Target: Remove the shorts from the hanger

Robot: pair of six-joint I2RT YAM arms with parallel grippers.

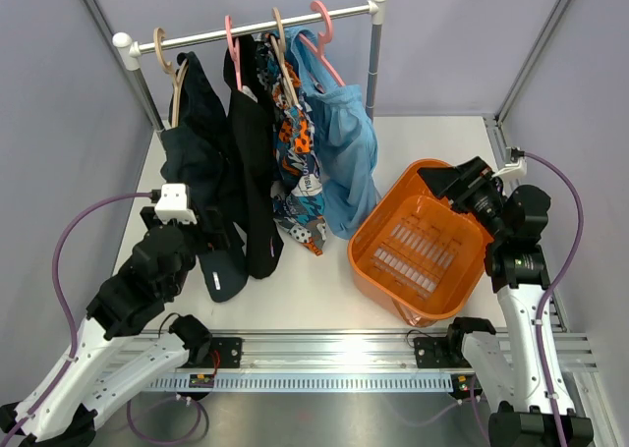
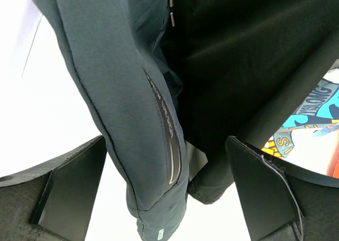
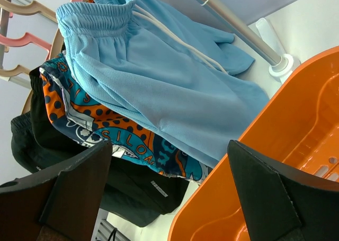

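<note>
Four pairs of shorts hang from hangers on a rail (image 1: 256,29): dark navy shorts (image 1: 197,152), black shorts (image 1: 254,162), orange-blue-white patterned shorts (image 1: 298,167) and light blue shorts (image 1: 346,152). My left gripper (image 1: 214,236) is open, and the lower leg of the navy shorts (image 2: 132,119) hangs between its fingers (image 2: 69,193), touching neither. The black shorts (image 2: 238,66) and patterned shorts (image 2: 312,119) lie behind. My right gripper (image 1: 434,180) is open and empty over the far rim of the orange basket, facing the light blue shorts (image 3: 159,77) and patterned shorts (image 3: 106,130).
An orange plastic basket (image 1: 373,255) sits tilted at the right of the table and also shows in the right wrist view (image 3: 286,161). The rack's right post (image 1: 374,64) stands just behind it. Pink hangers (image 1: 324,25) and wooden hangers (image 1: 172,69) hook over the rail.
</note>
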